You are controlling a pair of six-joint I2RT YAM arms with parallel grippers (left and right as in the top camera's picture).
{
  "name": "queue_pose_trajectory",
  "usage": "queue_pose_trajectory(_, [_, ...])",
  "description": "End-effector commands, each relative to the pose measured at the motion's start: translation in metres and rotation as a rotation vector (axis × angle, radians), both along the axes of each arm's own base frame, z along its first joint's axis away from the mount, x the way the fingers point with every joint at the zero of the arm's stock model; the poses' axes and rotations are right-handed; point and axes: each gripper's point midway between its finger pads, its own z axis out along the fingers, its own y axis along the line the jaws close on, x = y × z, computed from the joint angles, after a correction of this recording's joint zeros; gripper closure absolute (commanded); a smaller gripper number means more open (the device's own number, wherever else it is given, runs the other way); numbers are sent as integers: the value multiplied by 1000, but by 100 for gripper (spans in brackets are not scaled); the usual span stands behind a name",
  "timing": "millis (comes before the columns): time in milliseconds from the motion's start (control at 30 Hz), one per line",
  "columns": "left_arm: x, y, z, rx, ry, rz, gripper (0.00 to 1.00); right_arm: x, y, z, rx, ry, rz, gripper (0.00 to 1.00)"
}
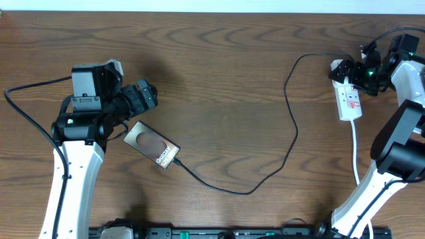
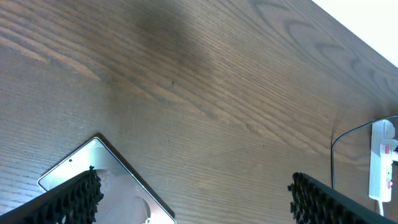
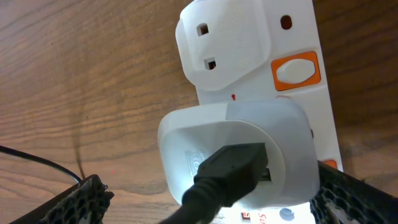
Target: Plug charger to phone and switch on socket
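White adapter (image 3: 236, 155) sits inside the spread right claw (image 3: 217, 196), plugged into the socket (image 3: 292, 37); the orange switch (image 3: 297, 68) lies just ahead. Pressing here could shove the adapter instead. The left claw (image 2: 196, 186), spread, hovers over bare table near the phone (image 2: 81, 165).

Count, overhead: one phone (image 1: 152, 145) at 8 o'clock on the table (image 1: 219, 66), one socket (image 1: 350, 99) at 2 o'clock, and one charger (image 1: 292, 113) cable. One white adapter (image 3: 249, 149) is plugged into the socket, and two orange switches (image 3: 297, 68) show, one only partly. Robot arms: two, the left arm (image 1: 73, 159) at 8 o'clock and the right arm (image 1: 398, 139) at 4 o'clock.
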Motion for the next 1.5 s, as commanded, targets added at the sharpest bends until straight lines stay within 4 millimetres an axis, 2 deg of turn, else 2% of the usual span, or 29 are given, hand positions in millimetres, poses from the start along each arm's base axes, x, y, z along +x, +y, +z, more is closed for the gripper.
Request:
queue_pose_trajectory(0, [3,0,6,4,-10,2,5,-3,21,-5,61,26,16,1])
queue_pose_trajectory(133, [2,0,5,4,-8,2,5,-8,24,-12,76,42,13,1])
queue_pose_trajectory(700, [1,0,4,4,-2,2,5,-9,44,-14,110,60,35,1])
queue_pose_trajectory(933, [0,0,4,4,3,2,5,-15,56,-29,116,76,47,1])
queue_pose_trajectory(1100, [0,0,4,4,4,2,5,-14,52,-28,111,78,26,1])
queue_pose_trajectory(1200, [0,0,4,4,4,2,5,-12,38,-14,104,71,-20,1])
queue_pose_trajectory(1300, [0,0,4,4,4,2,5,-11,18,13,72,38,-61,1])
queue_pose_trajectory(1400, [0,0,4,4,4,2,5,-15,-7,49,-3,14,-149,1])
queue_pose_trajectory(1467, [0,0,3,4,4,2,5,-22,-22,81,-76,-14,-222,1])
